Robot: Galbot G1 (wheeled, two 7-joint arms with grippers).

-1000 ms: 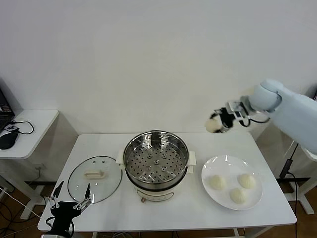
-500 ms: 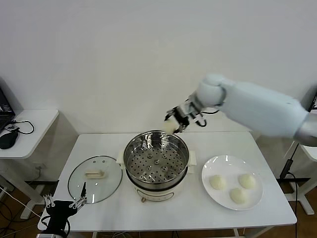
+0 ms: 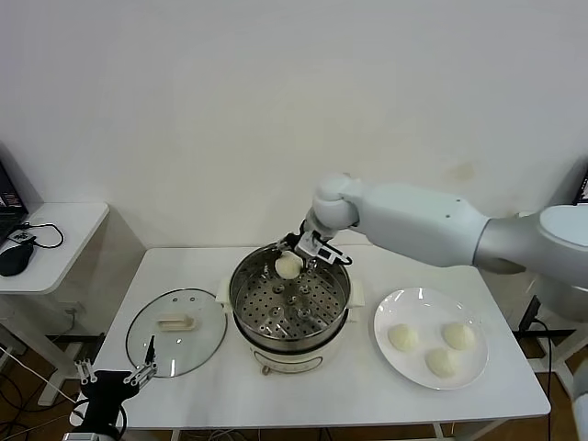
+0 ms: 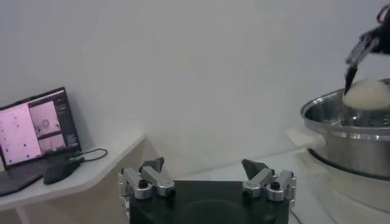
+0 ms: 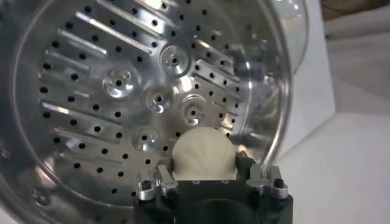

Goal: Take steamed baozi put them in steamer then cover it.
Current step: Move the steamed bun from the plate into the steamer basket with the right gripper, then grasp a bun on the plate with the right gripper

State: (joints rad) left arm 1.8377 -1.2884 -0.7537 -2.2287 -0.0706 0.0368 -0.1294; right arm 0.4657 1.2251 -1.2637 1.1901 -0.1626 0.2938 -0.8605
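While the left claw [image 3: 115,375] waits wide open off the counter's [image 3: 211,386] front-left corner, the right claw [image 3: 296,257] holds a baozi [image 3: 288,265] inside the steamer [image 3: 289,303].

R arm: smooth pale blue-white shell, fat rounded segments w/ a ball-like joint near the wrist, darker grey seam farther up toward the shoulder. R pincer [image 3: 292,258]: black body, small white-and-black block at the wrist; silver metal knuckle brackets w/ dark round screws, black fingers [image 5: 244,165]. L pincer [image 4: 204,167]: same build, broad matte-black housing, two silver hinged brackets each w/ black screw heads, short dark angled fingertips [image 4: 153,164]. From the head view it reads as a black block w/ thin silver-and-black prongs, thin dark cable looping below it.
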